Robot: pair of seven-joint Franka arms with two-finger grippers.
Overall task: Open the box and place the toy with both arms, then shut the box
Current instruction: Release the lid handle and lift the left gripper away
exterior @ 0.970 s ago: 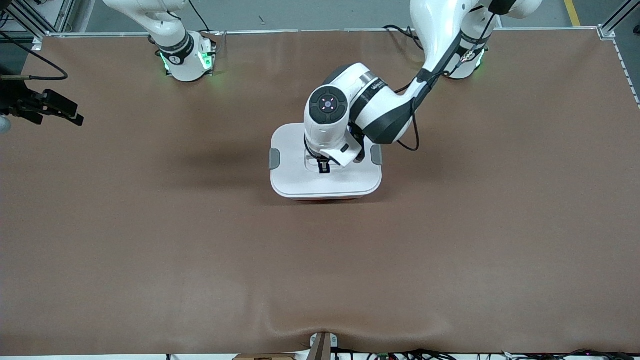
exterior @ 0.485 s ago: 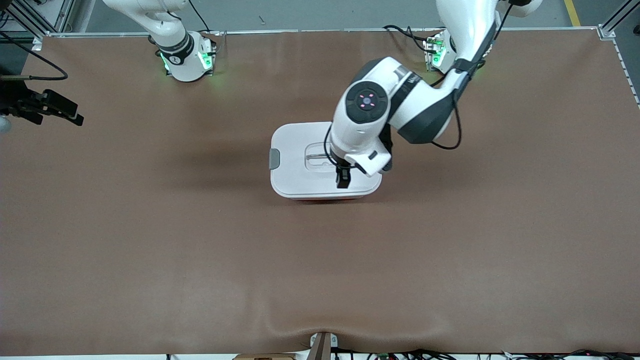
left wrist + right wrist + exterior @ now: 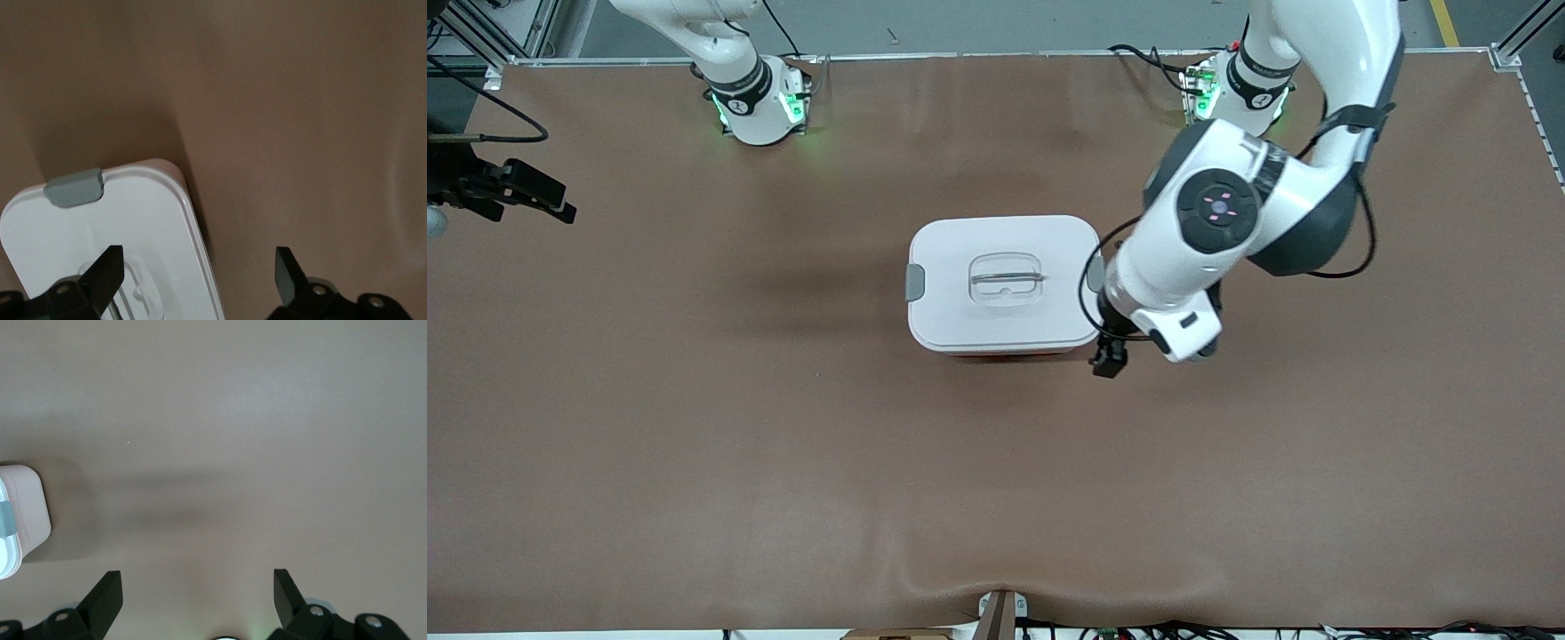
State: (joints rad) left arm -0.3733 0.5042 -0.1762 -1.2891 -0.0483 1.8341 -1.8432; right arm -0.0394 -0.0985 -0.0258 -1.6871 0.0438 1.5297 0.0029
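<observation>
The brown table mat (image 3: 694, 427) is carrying the rounded-rectangular pale pink plastic box (image 3: 1003, 283) near its middle, with the white lid (image 3: 960, 311) sitting on it, a grey clip (image 3: 914, 282) showing at each end and the recessed handle (image 3: 1007, 278) at its centre. The white left arm (image 3: 1227, 213) is reaching in from its base, and the left gripper (image 3: 1109, 360) is hanging over the mat just beside the box's corner nearer the front camera, fingers (image 3: 107, 273) spread wide and holding nothing. The right gripper (image 3: 525, 197) is waiting at the right arm's end of the table, its fingers (image 3: 107, 593) also wide apart and empty. The toy is not showing in any view.
</observation>
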